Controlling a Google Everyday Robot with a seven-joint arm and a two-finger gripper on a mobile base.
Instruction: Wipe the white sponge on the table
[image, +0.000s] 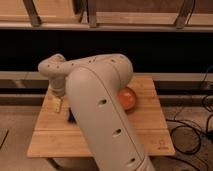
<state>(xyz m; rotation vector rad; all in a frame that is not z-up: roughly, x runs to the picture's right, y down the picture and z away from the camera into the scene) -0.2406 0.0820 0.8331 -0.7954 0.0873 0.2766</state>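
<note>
The white sponge (59, 105) is the little pale block at the back-left part of the table (50, 136), below the gripper (58, 99), which comes straight down from the arm's bent wrist. Honestly can't tell how wide the gripper is spread or whether it has the sponge clamped, and I can't say if the sponge is touching the wood either. Just beside it, toward the front, a small dark blue thing (70, 118) peeks out from behind the big cream arm (102, 107), which cuts across the middle of the tabletop. On the other side of the arm sits an orange bowl (129, 98), half hidden. The top is light wood planks, with a small dark mark (161, 146) near the front-right corner. The left edge is near the sponge, and there's bare wood along the front-left. Beyond that: grey floor, black cables (192, 136) off to the right, and grey shelving rails (100, 25) along the back.
</note>
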